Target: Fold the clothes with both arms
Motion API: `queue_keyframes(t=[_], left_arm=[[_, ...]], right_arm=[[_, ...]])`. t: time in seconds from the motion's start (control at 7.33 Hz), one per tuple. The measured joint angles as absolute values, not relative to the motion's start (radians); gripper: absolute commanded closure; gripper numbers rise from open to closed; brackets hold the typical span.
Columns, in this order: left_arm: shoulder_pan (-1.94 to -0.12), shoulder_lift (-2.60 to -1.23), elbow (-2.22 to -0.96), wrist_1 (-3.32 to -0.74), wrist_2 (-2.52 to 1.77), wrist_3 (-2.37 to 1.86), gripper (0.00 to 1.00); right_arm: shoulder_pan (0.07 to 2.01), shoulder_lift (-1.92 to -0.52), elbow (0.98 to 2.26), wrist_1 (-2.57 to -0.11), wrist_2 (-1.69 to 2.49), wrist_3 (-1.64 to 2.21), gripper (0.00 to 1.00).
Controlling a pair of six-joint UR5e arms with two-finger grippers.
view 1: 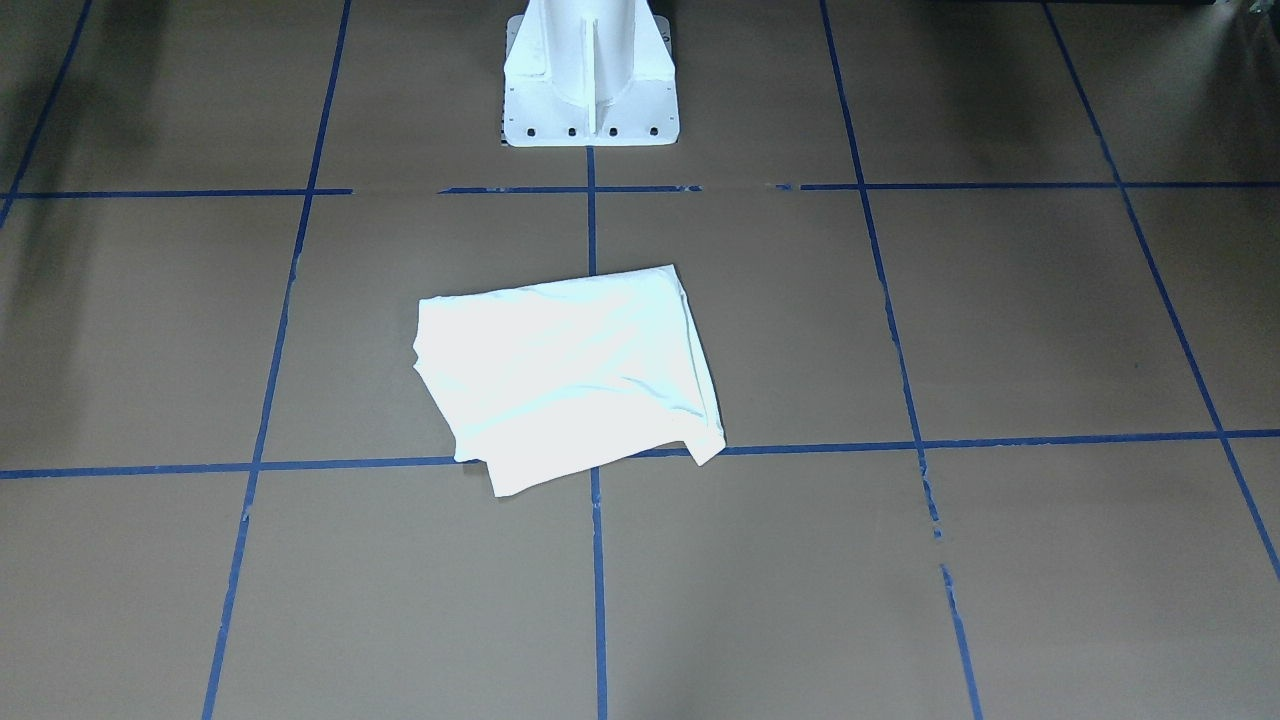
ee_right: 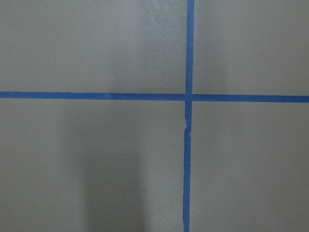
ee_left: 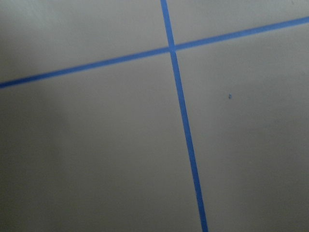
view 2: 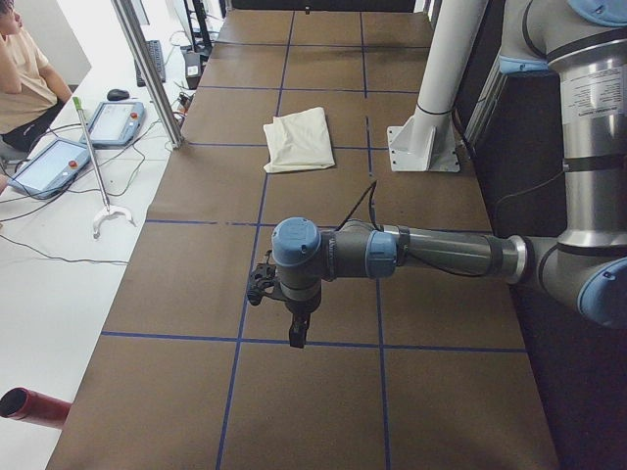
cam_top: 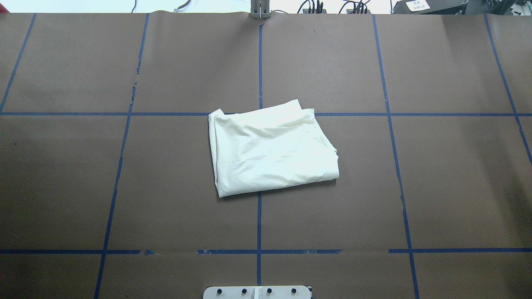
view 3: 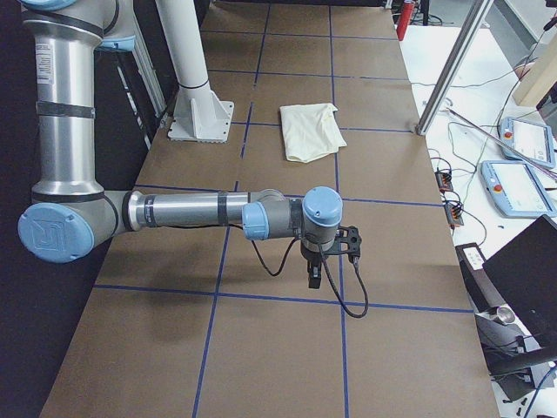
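Hanging well clear of folded T-shirt [cam_top: 272, 149]: left claw [view 2: 297, 331], right claw [view 3: 313, 277] (open or closed: cannot tell). Risking unfolding by pinching one layer only.

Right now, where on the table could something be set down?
Bare: the taped squares either side of the folded shirt, and the strip between it and the white pedestal. Crowded: the centre.

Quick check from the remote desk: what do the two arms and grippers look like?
The left arm and right arm are grey metal tubes with light blue round joint caps. The left gripper and right gripper are black, two-fingered, each with a loose black cable trailing from the wrist.
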State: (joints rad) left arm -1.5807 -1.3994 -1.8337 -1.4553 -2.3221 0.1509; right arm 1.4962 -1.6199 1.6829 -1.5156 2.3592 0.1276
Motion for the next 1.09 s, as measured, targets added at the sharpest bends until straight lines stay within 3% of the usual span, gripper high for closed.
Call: queue_keyframes(t=[1.09], left_arm=[[-1.581, -1.404, -1.838, -1.459, -2.32, 0.037, 0.0]], right_arm=[[1.497, -1.621, 1.684, -1.514, 2.362, 0.124, 0.0]])
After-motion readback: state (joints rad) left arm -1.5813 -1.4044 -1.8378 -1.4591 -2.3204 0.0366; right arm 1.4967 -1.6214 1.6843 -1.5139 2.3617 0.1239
